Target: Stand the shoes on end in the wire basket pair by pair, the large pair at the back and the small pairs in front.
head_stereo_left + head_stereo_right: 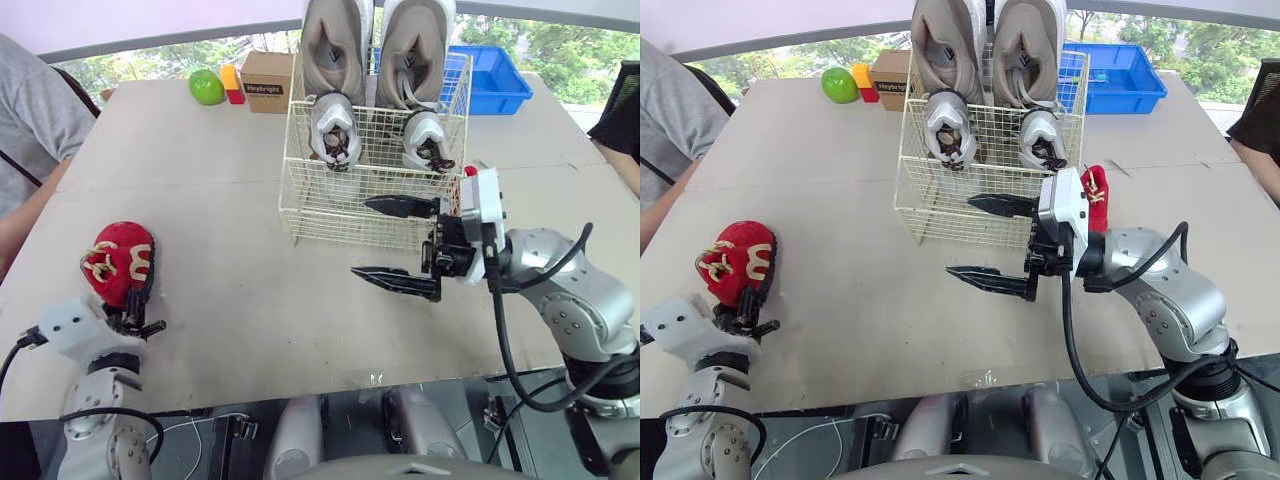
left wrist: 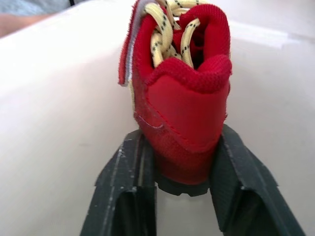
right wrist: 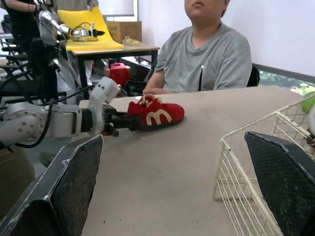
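Gripping left hand: clamped on the heel of a small red yellow-laced shoe lying on the tabletop, far left of the white wire basket; this grip probably suits upending it.
Basket: large grey sneakers stand at the back, small grey sneakers ahead of them; the front is free.
Right hand: spread wide just before the basket, likely to receive.

Wire basket holds 2 large grey shoes upright behind 2 small shoes; red shoe lies outside.

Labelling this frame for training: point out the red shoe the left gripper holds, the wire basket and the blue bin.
red shoe (image 1: 115,245): left eye view, its red upper.
wire basket (image 1: 320,200): left eye view, its front wall.
blue bin (image 1: 500,103): left eye view, its near wall.
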Available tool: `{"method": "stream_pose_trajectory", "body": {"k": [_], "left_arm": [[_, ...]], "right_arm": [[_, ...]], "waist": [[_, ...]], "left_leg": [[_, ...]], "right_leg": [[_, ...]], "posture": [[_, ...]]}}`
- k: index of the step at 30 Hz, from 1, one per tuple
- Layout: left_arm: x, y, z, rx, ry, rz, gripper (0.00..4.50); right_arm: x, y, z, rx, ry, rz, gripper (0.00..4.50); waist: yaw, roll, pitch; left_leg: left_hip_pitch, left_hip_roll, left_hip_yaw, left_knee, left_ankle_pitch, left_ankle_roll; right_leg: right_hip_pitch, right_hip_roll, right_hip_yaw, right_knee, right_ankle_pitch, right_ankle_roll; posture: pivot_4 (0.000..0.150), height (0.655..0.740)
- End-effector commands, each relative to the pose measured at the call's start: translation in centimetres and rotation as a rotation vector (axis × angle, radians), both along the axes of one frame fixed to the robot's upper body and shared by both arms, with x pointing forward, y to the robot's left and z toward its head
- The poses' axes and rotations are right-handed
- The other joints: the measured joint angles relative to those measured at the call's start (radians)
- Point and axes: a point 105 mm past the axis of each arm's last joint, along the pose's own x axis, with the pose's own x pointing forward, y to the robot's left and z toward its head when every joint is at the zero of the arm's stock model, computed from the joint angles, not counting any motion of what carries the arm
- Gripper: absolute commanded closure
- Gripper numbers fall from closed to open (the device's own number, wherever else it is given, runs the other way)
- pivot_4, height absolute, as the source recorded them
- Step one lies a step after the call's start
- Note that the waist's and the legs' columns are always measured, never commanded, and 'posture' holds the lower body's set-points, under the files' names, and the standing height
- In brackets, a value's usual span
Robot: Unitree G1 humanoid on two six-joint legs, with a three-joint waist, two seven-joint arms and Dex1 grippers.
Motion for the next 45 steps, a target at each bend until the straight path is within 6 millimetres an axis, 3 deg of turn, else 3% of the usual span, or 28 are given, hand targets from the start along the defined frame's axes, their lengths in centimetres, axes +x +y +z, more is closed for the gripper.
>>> {"method": "stream_pose_trajectory", "body": {"k": [1, 6, 10, 13, 17, 21, 22, 25, 30, 34, 37, 43, 45], "left_arm": [[0.3, -0.7, 4.7, 0.056, -0.22, -0.014, 3.65], [2.8, -5.1, 12.2, 0.107, -0.535, -0.237, 3.81], [4.7, -12.0, 18.7, 0.135, -0.76, -0.569, 3.81], [5.2, -16.9, 21.6, 0.207, -0.837, -0.825, 3.81], [5.6, -21.4, 21.5, 0.459, -0.804, -1.151, 3.81], [6.5, -22.8, 20.6, 0.565, -0.782, -1.286, 3.81], [6.7, -23.3, 20.3, 0.681, -0.785, -1.341, 3.81], [6.9, -24.6, 19.8, 1.047, -0.829, -1.433, 3.81], [7.3, -24.9, 20.0, 1.262, -0.945, -1.42, 3.81], [6.8, -25.3, 20.5, 1.389, -1.045, -1.386, 3.81], [6.6, -25.4, 20.7, 1.476, -1.093, -1.346, 3.82], [6.6, -24.9, 21.7, 1.566, -1.137, -1.262, 3.82], [6.8, -24.7, 21.8, 1.531, -1.12, -1.29, 3.82]], "right_arm": [[0.2, 0.2, 0.4, 0.002, -0.024, -0.02, 0.0], [1.4, -0.2, 3.1, 0.068, 0.016, -0.069, 0.0], [2.1, -2.0, 7.0, 0.053, -0.058, -0.14, 0.0], [0.4, -3.3, 10.1, 0.058, -0.068, -0.066, 0.0], [-1.2, -5.1, 15.4, 0.027, -0.192, -0.095, 0.0], [-0.9, -6.0, 18.5, 0.004, -0.21, -0.153, 0.0], [-0.1, -5.6, 19.1, -0.047, -0.237, -0.212, 0.0], [2.2, -5.6, 18.4, -0.275, -0.263, -0.323, 0.0], [5.1, -6.6, 16.4, -0.458, -0.099, -0.38, 0.0], [5.2, -7.3, 13.8, -0.592, 0.039, -0.301, 0.0], [5.5, -8.0, 12.2, -0.636, 0.125, -0.267, 0.8], [4.9, -8.2, 10.8, -0.648, 0.18, -0.21, 3.67], [4.7, -8.2, 10.5, -0.631, 0.19, -0.202, 4.32]], "waist": [[0.003, 0.0, 0.0], [0.007, -0.001, 0.0], [0.023, -0.001, 0.0], [0.025, -0.001, 0.0], [0.014, 0.002, 0.002], [0.006, 0.005, 0.003], [0.004, 0.005, 0.004], [0.001, 0.009, 0.006], [0.0, 0.009, 0.006], [0.007, 0.009, 0.006], [0.016, 0.01, 0.007], [0.022, 0.012, 0.008], [0.023, 0.012, 0.008]], "left_leg": [[0.0, 0.0, 0.0, 0.0, 0.0, 0.0], [-0.001, -0.001, 0.0, 0.002, 0.0, 0.0], [-0.001, -0.002, 0.0, 0.003, 0.0, 0.0], [-0.002, -0.003, 0.0, 0.002, 0.0, 0.0], [-0.001, -0.002, 0.002, 0.0, -0.001, 0.001], [0.0, -0.001, 0.001, -0.003, -0.001, 0.001], [0.0, 0.0, 0.001, -0.003, -0.001, 0.001], [-0.002, -0.001, 0.003, -0.002, 0.0, 0.001], [-0.002, -0.002, 0.007, -0.001, -0.001, 0.001], [-0.005, -0.001, 0.006, -0.001, -0.001, 0.002], [-0.009, -0.001, 0.005, -0.001, -0.001, 0.003], [-0.01, -0.001, 0.005, 0.001, -0.001, 0.003], [-0.01, -0.001, 0.005, 0.001, -0.001, 0.003]], "right_leg": [[0.0, 0.0, 0.0, 0.0, 0.0, 0.0], [0.0, 0.0, -0.001, 0.001, 0.0, 0.0], [0.001, 0.0, -0.001, 0.0, 0.001, 0.0], [0.002, 0.0, -0.001, -0.001, 0.001, 0.0], [0.001, 0.001, 0.0, -0.002, 0.001, 0.001], [-0.001, 0.004, -0.001, 0.0, 0.0, 0.0], [-0.002, 0.004, 0.0, 0.0, 0.0, 0.0], [-0.004, 0.004, 0.001, 0.0, 0.0, 0.0], [-0.004, 0.002, 0.004, -0.003, 0.0, 0.0], [-0.005, 0.001, 0.003, -0.003, 0.0, 0.0], [-0.009, 0.001, 0.002, -0.002, 0.0, 0.001], [-0.011, 0.001, 0.001, 0.001, 0.0, 0.001], [-0.011, 0.001, 0.001, 0.001, 0.0, 0.001]], "posture": [[0.15, 0.74], [0.15, 0.74], [0.15, 0.74], [0.15, 0.74], [0.15, 0.74], [0.15, 0.74], [0.15, 0.74], [0.15, 0.74], [0.15, 0.74], [0.15, 0.74], [0.15, 0.74], [0.15, 0.74], [0.15, 0.74]]}}
